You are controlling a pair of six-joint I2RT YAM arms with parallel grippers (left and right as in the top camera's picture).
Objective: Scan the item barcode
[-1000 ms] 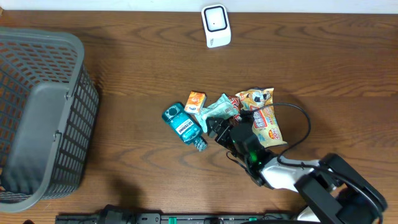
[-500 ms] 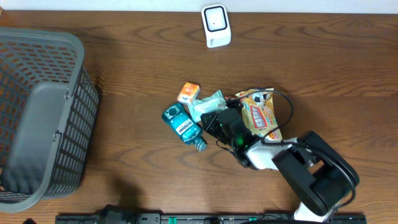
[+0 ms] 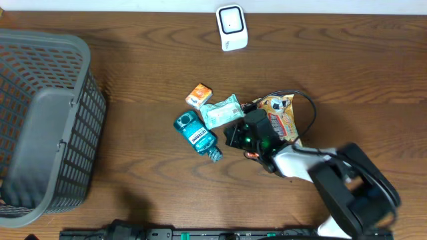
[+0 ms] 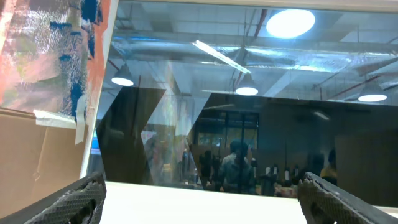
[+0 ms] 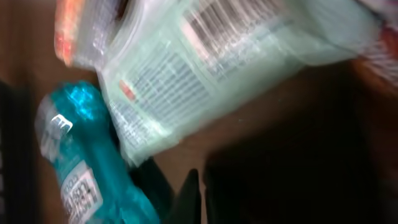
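Observation:
A small heap of items lies mid-table: an orange box (image 3: 199, 95), a pale green wipes packet (image 3: 222, 111), a teal mouthwash bottle (image 3: 196, 135) and a yellow snack bag (image 3: 280, 117). The white scanner (image 3: 231, 27) stands at the far edge. My right gripper (image 3: 233, 138) is low between the bottle and the snack bag, jaws shut with nothing visible between them. Its blurred wrist view shows the wipes packet (image 5: 205, 74) barcode side up, the bottle (image 5: 81, 168) and the shut gripper (image 5: 202, 199). My left gripper (image 4: 202, 211) is open, pointing off at the room.
A large grey mesh basket (image 3: 40, 127) fills the table's left side. The right arm's black cable (image 3: 308, 113) loops over the snack bag. A dark rail (image 3: 200, 233) runs along the near edge.
The right gripper went from open to shut. The arm pushed in, and the orange box and wipes packet slid up and left. The left gripper stayed open.

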